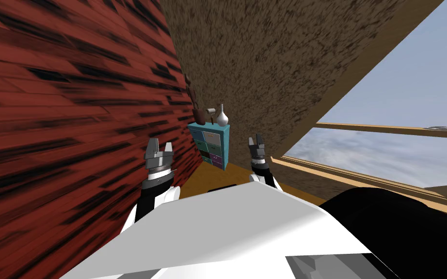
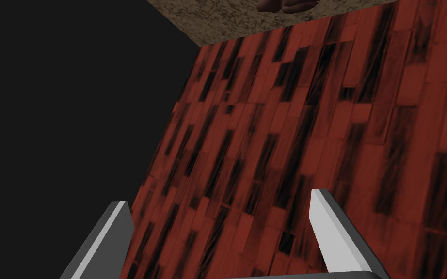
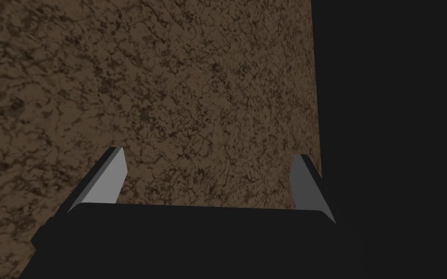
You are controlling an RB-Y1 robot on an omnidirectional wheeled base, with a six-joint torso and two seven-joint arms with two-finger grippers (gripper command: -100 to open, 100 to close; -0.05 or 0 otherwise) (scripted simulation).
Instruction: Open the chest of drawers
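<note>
A small teal chest of drawers [image 1: 210, 144] with several coloured drawer fronts, all flush, stands far ahead in the corner where the red wall meets the brown wall. On its top stand a white vase [image 1: 222, 116] and some small dark things [image 1: 199, 115]. My left gripper [image 1: 158, 146] is held up left of the chest and far short of it, fingers [image 2: 331, 232] open on nothing. My right gripper [image 1: 256, 142] is raised just right of the chest and well short of it, fingers [image 3: 106, 180] open and empty.
A red plank-patterned wall [image 1: 72, 121] runs close along my left. A mottled brown wall [image 1: 276, 63] stands behind the chest. A large wood-framed window [image 1: 392, 140] lies to the right. A strip of orange-brown floor [image 1: 217, 177] leads to the chest.
</note>
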